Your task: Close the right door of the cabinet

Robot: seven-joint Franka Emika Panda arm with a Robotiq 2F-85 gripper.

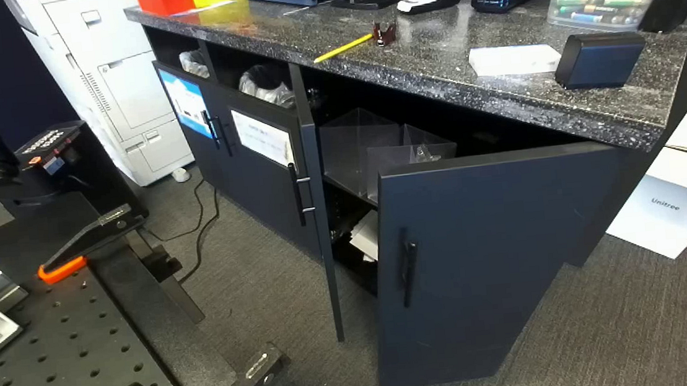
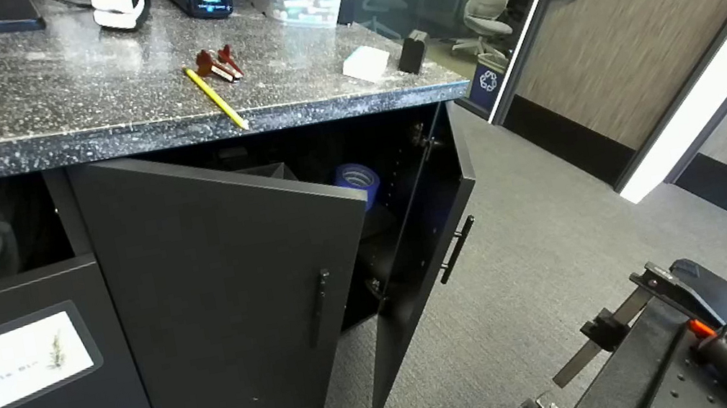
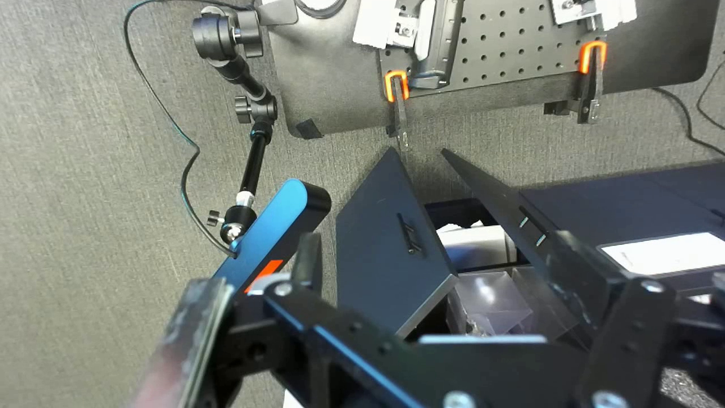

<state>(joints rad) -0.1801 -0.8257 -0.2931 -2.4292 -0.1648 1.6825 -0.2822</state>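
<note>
The dark cabinet's right door [image 1: 492, 254] stands wide open, with a black bar handle [image 1: 410, 274] on its outer face. In an exterior view this door [image 2: 425, 245] swings out from the counter's end. The left door [image 1: 322, 220] of the same pair is partly open; it also shows in an exterior view [image 2: 225, 299]. In the wrist view the right door [image 3: 391, 243] lies left of the left door [image 3: 498, 204]. My gripper [image 3: 444, 252] is open there with nothing between its fingers. It looks down over both doors. It is out of view in both exterior views.
A black perforated table [image 3: 501, 51] with clamps [image 3: 400, 113] stands in front of the doors. A blue camera [image 3: 277, 226] on a jointed arm is close to my left finger. The speckled countertop [image 1: 442, 41] overhangs the cabinet. Clear plastic boxes [image 3: 490, 300] sit inside.
</note>
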